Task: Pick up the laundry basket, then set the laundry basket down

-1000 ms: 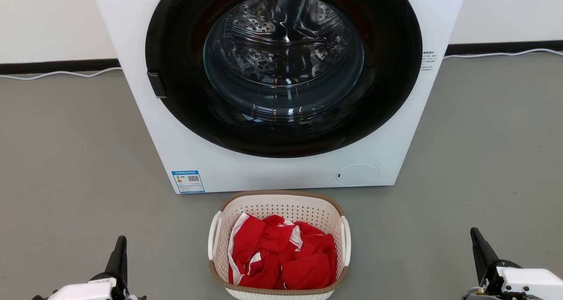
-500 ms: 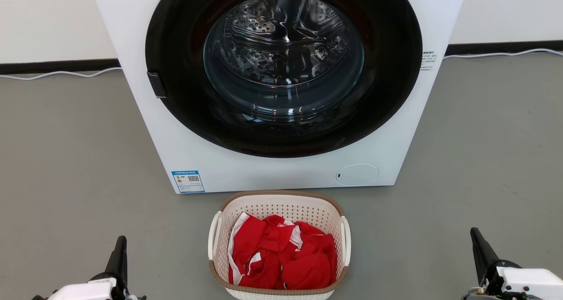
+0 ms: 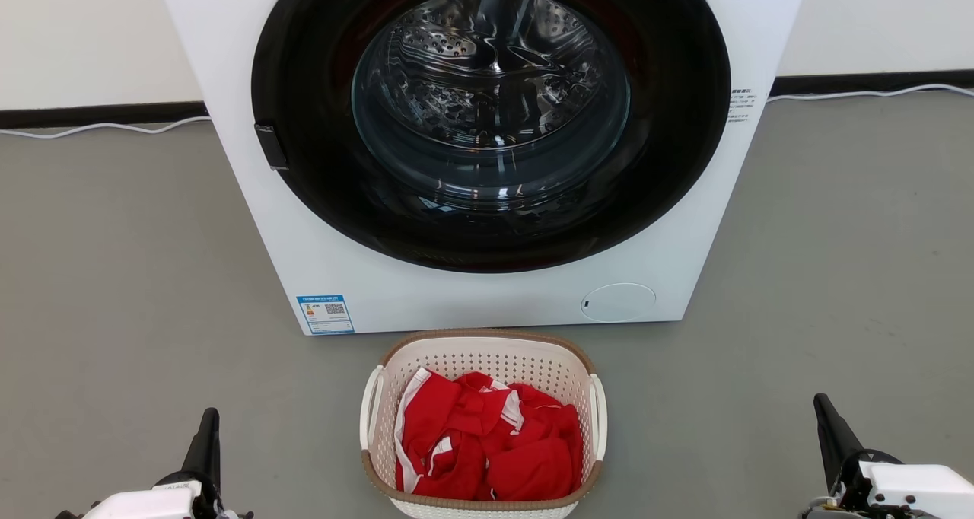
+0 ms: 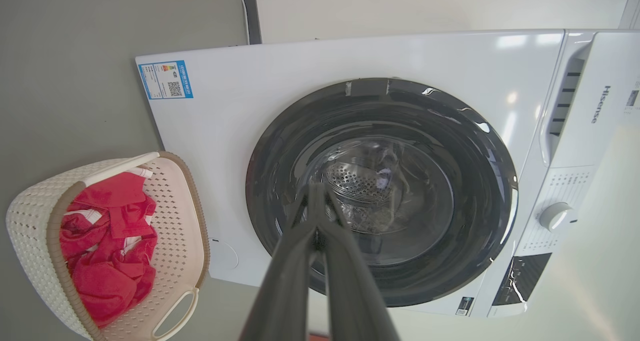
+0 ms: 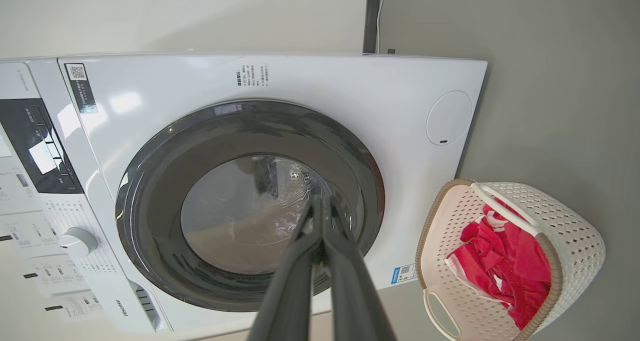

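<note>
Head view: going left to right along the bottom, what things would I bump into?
The left gripper → laundry basket with red clothes inside → right gripper.

A white front-loading washing machine (image 3: 319,260) stands on a plain grey floor (image 3: 114,275) in front of a white wall (image 3: 76,32), its round dark glass door (image 3: 487,123) showing a shiny steel drum. A dark skirting board (image 3: 91,114) runs along the foot of the wall, with a thin white cable (image 3: 99,128) lying beside it. A blue label (image 3: 326,314) sits at the lower left corner of the machine's front.
</note>
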Robot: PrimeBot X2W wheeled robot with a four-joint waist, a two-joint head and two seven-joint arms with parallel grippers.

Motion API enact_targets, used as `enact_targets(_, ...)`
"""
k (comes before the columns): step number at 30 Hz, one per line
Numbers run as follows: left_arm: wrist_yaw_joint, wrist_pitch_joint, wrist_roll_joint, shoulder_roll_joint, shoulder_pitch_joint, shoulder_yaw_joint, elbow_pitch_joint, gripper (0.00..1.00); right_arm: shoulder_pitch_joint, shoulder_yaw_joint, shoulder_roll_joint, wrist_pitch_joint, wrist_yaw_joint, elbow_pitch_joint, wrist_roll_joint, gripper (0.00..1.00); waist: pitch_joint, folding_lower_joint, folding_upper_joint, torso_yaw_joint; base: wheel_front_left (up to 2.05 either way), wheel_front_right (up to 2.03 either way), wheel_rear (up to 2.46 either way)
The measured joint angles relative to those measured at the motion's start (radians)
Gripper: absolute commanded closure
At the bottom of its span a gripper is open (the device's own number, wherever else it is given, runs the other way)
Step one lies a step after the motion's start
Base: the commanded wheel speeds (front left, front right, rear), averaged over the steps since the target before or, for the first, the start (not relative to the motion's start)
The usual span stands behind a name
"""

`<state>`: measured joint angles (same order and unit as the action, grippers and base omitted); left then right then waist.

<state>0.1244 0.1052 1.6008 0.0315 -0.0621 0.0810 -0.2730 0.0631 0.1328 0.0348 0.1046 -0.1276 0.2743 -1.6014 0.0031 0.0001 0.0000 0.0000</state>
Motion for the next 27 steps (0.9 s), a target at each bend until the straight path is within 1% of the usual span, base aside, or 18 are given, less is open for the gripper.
enact_targets(27, 0.0, 0.0, 0.0, 0.0, 0.0, 0.0, 0.0, 1.0, 0.0, 0.0, 0.0, 0.0, 0.0, 0.0, 0.0, 1.0, 0.0, -0.0001, 0.0, 0.0, 0.0, 0.0, 0.0)
